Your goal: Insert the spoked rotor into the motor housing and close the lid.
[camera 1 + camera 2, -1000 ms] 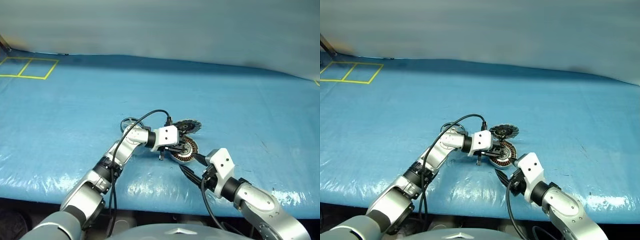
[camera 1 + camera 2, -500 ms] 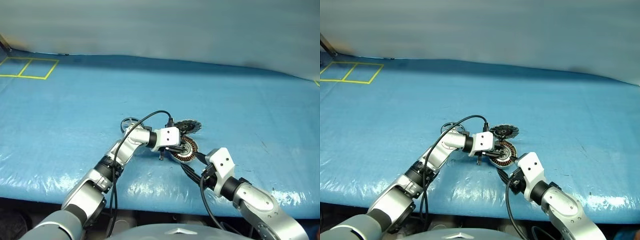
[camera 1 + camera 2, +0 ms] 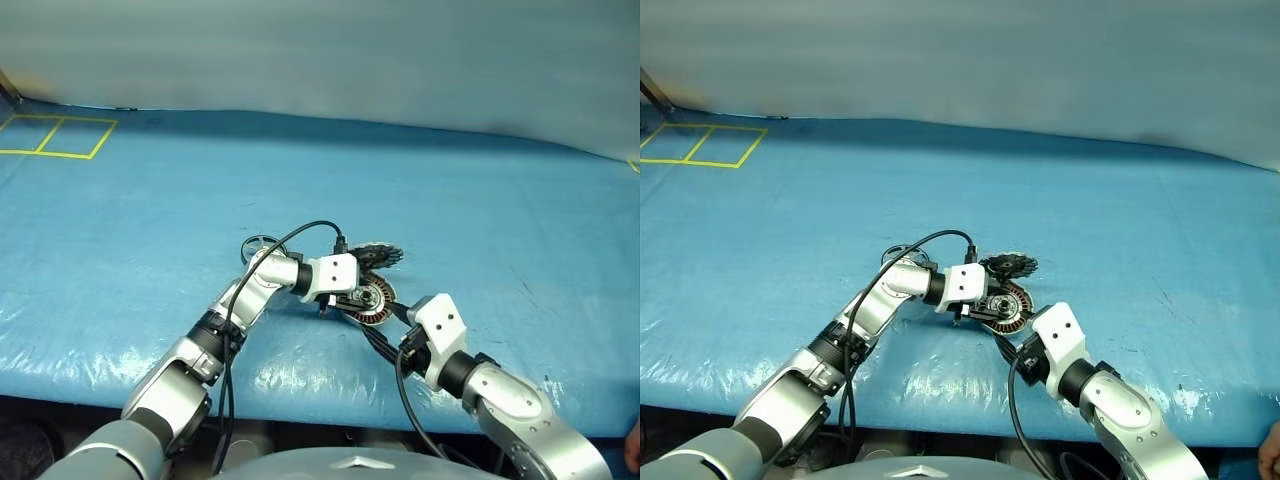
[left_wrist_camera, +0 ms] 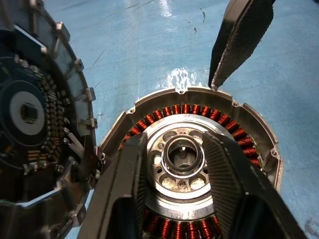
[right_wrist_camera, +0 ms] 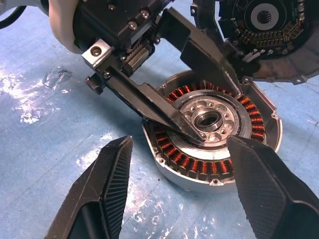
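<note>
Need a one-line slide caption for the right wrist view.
Left gripper open over the motor housing, lid beside it, on blue sheet.

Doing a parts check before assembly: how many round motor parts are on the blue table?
3: the housing between both end effectors, the lid leaning just behind it, the rotor behind the left arm.

Bright cast-metal motor housing (image 5: 214, 134) with glossy copper windings, on a wrinkled, shiny blue plastic sheet (image 3: 150, 210).

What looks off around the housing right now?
The lid leans tilted against the motor housing rim, segmented face showing, instead of lying flat. The spoked rotor sits apart behind the left arm. Nothing looks damaged.
</note>
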Robot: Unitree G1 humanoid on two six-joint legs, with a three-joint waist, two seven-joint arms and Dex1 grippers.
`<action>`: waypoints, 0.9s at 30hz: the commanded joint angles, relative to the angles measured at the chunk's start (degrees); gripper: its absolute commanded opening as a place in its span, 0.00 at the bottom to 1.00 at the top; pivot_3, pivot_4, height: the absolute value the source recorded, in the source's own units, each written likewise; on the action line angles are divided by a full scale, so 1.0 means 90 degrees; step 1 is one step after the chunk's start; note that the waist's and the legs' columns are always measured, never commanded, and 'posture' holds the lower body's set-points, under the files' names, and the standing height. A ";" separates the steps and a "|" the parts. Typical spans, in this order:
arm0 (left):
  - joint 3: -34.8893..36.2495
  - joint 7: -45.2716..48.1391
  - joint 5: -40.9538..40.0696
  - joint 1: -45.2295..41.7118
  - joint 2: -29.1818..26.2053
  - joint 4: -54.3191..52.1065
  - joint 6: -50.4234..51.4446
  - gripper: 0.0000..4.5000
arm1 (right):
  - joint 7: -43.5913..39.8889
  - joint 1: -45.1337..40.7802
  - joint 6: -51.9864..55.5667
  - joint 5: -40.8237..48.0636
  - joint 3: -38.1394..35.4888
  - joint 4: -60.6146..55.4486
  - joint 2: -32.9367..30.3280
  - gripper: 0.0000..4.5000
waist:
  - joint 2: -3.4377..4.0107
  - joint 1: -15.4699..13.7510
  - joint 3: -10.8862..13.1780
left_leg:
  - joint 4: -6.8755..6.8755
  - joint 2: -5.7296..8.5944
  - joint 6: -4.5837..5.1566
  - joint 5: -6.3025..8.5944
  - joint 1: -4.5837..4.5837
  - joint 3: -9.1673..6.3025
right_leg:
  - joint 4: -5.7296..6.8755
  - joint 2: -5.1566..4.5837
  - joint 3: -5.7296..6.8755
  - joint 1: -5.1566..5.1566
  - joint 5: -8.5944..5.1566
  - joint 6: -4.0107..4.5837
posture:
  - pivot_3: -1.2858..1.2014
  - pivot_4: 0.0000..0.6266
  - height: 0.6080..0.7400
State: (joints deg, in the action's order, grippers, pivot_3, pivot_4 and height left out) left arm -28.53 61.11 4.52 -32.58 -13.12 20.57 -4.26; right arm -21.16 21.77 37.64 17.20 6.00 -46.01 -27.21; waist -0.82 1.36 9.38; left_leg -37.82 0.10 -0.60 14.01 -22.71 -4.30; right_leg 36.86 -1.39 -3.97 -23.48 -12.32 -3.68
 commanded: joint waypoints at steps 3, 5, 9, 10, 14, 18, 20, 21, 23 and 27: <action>0.0185 0.0362 -0.0431 0.0146 -0.0200 -0.0548 -0.0013 0.56 | 0.0001 0.0013 -0.0128 0.0013 -0.0012 -0.0112 0.0054 0.71 | 0.0000 0.0010 0.0000 | 0.0000 0.0000 0.0000 0.0000 0.0000 0.0000 | 0.0001 0.0000 0.0000 -0.0001 0.0000 0.0000 | 0.52 0.24 1.00; 0.0335 0.0592 -0.0817 0.0262 -0.0288 -0.0895 0.0113 0.56 | -0.0007 -0.0003 -0.0154 0.0070 -0.0057 -0.0137 0.0104 0.71 | 0.0001 0.0020 0.0000 | 0.0001 -0.0002 0.0000 0.0000 -0.0001 0.0001 | 0.0002 0.0000 0.0000 -0.0003 -0.0001 0.0001 | 0.52 0.24 1.00; 0.0675 0.0972 -0.1562 0.0565 -0.0616 -0.1649 0.0577 0.56 | -0.0039 -0.0117 -0.0292 0.0220 -0.0240 -0.0214 0.0247 0.71 | 0.0001 0.0019 0.0001 | 0.0002 -0.0004 0.0000 0.0000 -0.0004 -0.0001 | 0.0002 0.0000 0.0001 -0.0006 -0.0002 0.0005 | 0.52 0.24 1.00; 0.0803 0.0993 -0.1737 0.0666 -0.0696 -0.1809 0.0629 0.56 | -0.0045 -0.0186 -0.0332 0.0295 -0.0315 -0.0210 0.0309 0.71 | 0.0001 0.0024 0.0001 | 0.0003 -0.0004 0.0000 0.0000 -0.0003 -0.0001 | 0.0002 0.0000 0.0001 -0.0005 -0.0002 0.0005 | 0.52 0.24 1.00; 0.1099 0.0779 -0.1883 0.1040 -0.0979 -0.2100 0.0804 0.57 | -0.0057 -0.0614 -0.0358 0.0298 -0.0288 0.0123 0.0411 0.57 | 0.0003 0.0035 0.0000 | 0.0000 -0.0006 0.0000 0.0000 0.0002 0.0001 | 0.0003 0.0000 0.0001 -0.0002 -0.0002 0.0005 | 0.52 0.24 1.00; 0.1271 0.0458 -0.1832 0.1420 -0.1078 -0.2157 0.0716 0.57 | -0.0134 -0.1089 -0.0373 0.0131 0.0005 0.0653 0.0388 0.29 | 0.0003 0.0037 0.0000 | -0.0001 -0.0005 0.0000 0.0000 0.0005 0.0002 | 0.0004 0.0000 0.0000 0.0000 -0.0002 0.0005 | 0.52 0.24 1.00; 0.1353 0.0337 -0.1923 0.1648 -0.1104 -0.2294 0.0790 0.57 | -0.0181 -0.1311 -0.0358 0.0025 0.0159 0.0918 0.0356 0.13 | 0.0003 0.0026 0.0001 | 0.0002 -0.0004 0.0000 0.0000 0.0001 0.0000 | 0.0003 0.0000 0.0002 -0.0003 -0.0002 0.0006 | 0.52 0.24 1.00; 0.1400 0.0302 -0.1988 0.1776 -0.1107 -0.2375 0.0779 0.57 | -0.0195 -0.1408 -0.0339 -0.0013 0.0210 0.1029 0.0346 0.07 | 0.0003 0.0027 0.0001 | 0.0004 -0.0004 0.0000 0.0000 0.0001 0.0000 | 0.0002 0.0000 0.0001 -0.0004 -0.0002 0.0006 | 0.52 0.24 1.00; 0.1507 0.0171 -0.2036 0.2049 -0.1079 -0.2502 0.0623 0.57 | -0.0179 -0.1604 -0.0289 -0.0139 0.0303 0.1208 0.0311 0.01 | 0.0004 0.0025 0.0001 | 0.0007 -0.0004 0.0000 0.0000 0.0000 0.0000 | 0.0001 -0.0001 0.0001 -0.0007 -0.0002 0.0007 | 0.52 0.24 1.00; 0.1541 0.0092 -0.2079 0.2423 -0.1177 -0.2772 0.0680 0.57 | -0.0182 -0.1810 -0.0174 -0.0165 0.0270 0.1424 0.0313 0.01 | 0.0004 0.0019 0.0001 | 0.0007 -0.0005 0.0000 0.0000 0.0002 0.0000 | 0.0003 -0.0001 0.0001 -0.0006 -0.0003 0.0008 | 0.52 0.24 1.00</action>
State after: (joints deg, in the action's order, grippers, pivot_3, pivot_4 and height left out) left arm -15.84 62.27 -12.95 -11.17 -23.24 -1.27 2.72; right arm -22.55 6.03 35.83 15.84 8.74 -32.54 -24.27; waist -0.78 1.53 9.39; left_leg -37.77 0.06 -0.59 14.01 -22.69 -4.30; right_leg 36.89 -1.39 -3.96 -23.52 -12.34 -3.61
